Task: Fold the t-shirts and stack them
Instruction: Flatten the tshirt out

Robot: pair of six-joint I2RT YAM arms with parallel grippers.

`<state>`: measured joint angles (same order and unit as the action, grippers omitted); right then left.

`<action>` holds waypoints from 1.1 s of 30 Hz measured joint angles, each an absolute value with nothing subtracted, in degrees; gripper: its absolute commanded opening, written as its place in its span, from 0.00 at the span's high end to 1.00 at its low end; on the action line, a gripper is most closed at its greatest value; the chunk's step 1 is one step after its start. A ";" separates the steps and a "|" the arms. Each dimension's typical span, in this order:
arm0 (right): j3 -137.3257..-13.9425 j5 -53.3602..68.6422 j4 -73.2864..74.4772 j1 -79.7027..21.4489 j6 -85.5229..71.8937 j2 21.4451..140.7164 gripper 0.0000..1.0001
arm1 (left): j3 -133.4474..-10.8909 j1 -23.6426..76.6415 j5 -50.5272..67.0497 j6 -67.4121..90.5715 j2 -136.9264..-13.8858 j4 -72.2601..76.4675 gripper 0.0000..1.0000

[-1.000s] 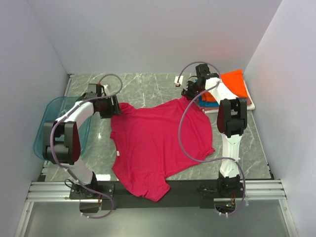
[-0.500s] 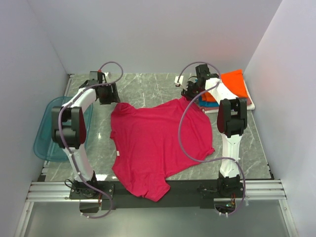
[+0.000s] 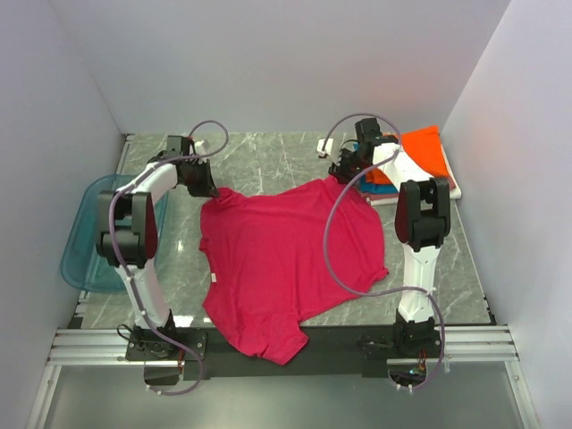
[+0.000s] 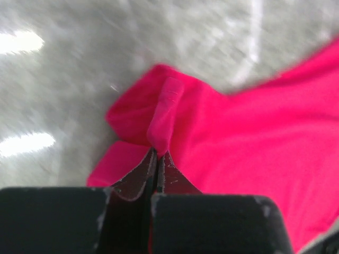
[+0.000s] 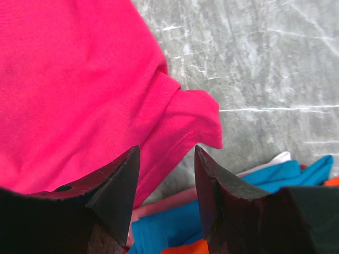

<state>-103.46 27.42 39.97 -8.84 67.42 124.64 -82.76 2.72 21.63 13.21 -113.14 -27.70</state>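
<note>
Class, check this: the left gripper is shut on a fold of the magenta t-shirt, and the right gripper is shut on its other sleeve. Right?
No: the right wrist view shows the right gripper open, jaws apart over that sleeve. The left gripper is indeed shut on a fold of the magenta t-shirt.

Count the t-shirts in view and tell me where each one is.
5. Magenta shirt spread mid-table. Four folded at the far right in one stack: orange on top, teal, pinkish and white edges also showing. The stack may hide more.
</note>
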 measured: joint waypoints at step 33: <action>-95.96 28.60 38.06 -8.03 65.52 119.92 0.49 | -51.90 33.30 8.58 11.31 -79.15 -23.27 0.41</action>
<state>-95.96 28.60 38.06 -8.03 65.52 119.92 -51.90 33.30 8.58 11.31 -79.15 -23.27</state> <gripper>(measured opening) 0.513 0.602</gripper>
